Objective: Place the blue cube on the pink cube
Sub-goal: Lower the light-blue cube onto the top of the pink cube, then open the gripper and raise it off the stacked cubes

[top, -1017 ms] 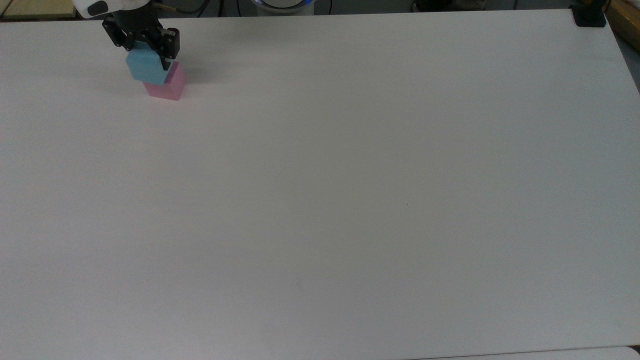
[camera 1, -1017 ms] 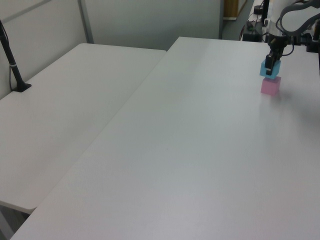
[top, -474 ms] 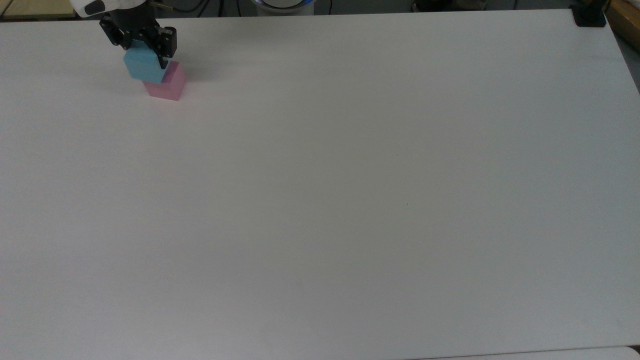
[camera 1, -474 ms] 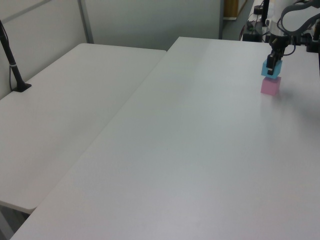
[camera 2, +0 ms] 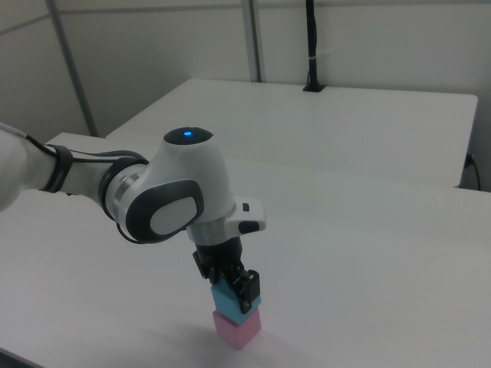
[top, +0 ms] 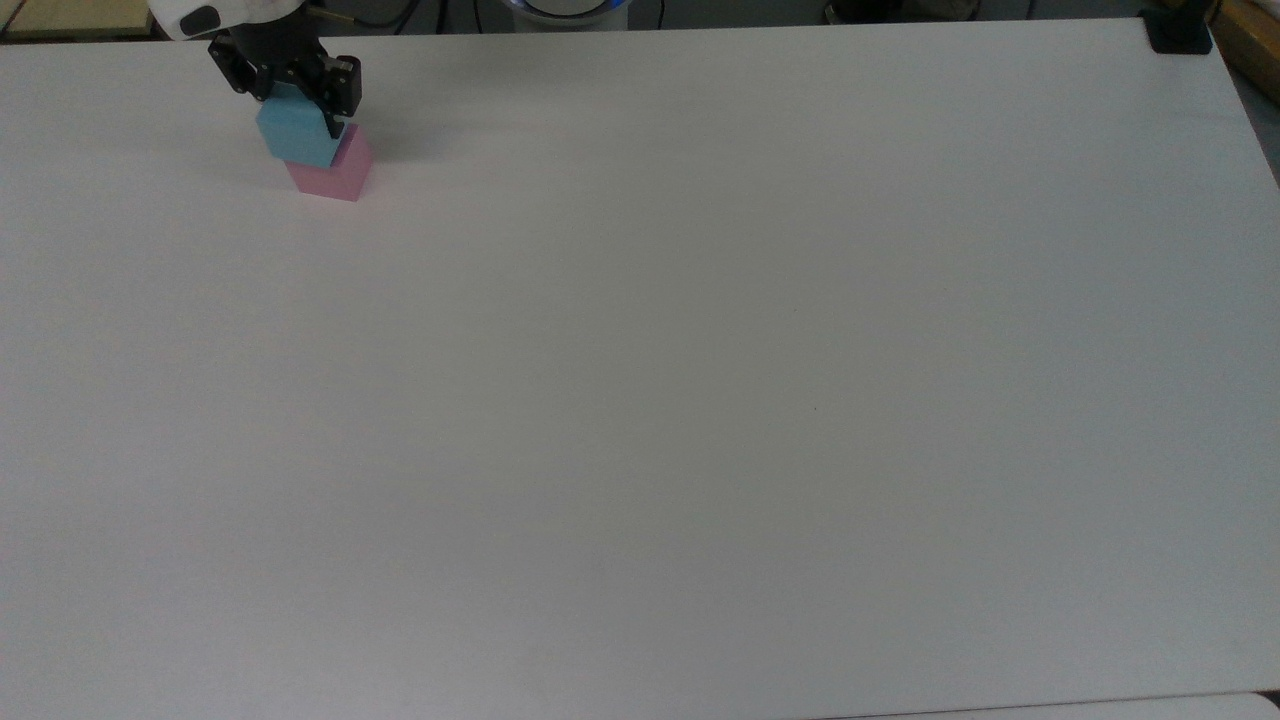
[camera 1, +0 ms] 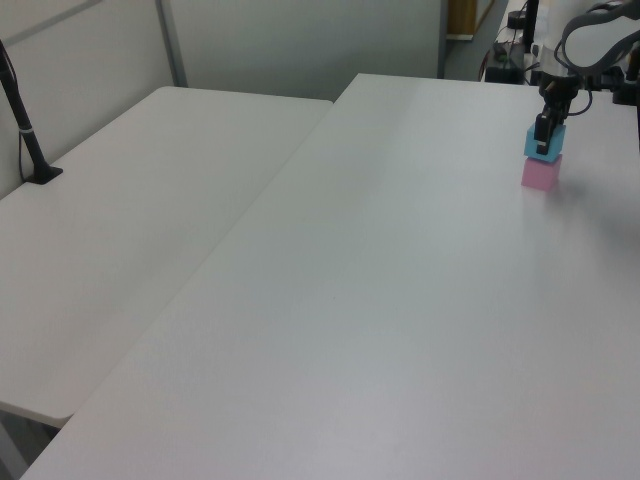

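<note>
Atop the pink cube (camera 2: pixel 238 329), the blue cube (camera 2: pixel 232 300) pinched by the tool (camera 2: pixel 233 290), contact plain from the right view.

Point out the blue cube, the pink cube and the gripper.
blue cube (top: pixel 292 135), top view, on its front face.
pink cube (top: pixel 326 182), top view, on its front face.
gripper (camera 2: pixel 232 287), right view, midway between its fingertips, at the blue cube.
</note>
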